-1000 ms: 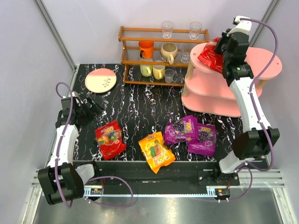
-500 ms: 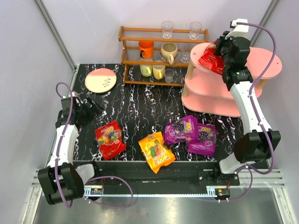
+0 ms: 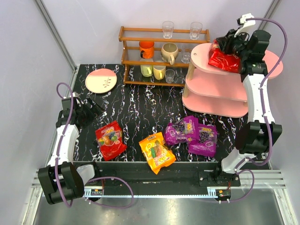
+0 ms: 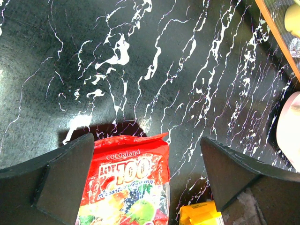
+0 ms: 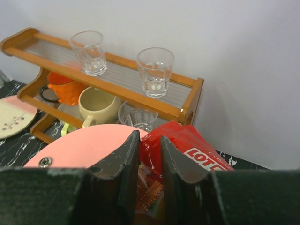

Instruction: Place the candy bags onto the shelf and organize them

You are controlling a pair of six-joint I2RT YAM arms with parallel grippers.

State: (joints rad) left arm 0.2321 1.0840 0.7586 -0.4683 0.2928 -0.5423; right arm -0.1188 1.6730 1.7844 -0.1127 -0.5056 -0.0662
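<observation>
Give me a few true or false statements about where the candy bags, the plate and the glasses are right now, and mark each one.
1. A red candy bag lies on the top tier of the shelf. True.
2. Two orange bags lie on the table. False: one orange bag lies there, with two purple bags and a red bag.
3. The left gripper is open above the red bag on the table. True.
4. The plate sits on the shelf's lowest tier. False: it lies on the table, at the far left corner.
5. Mugs stand on top of the wooden rack. False: two clear glasses stand there.
</observation>
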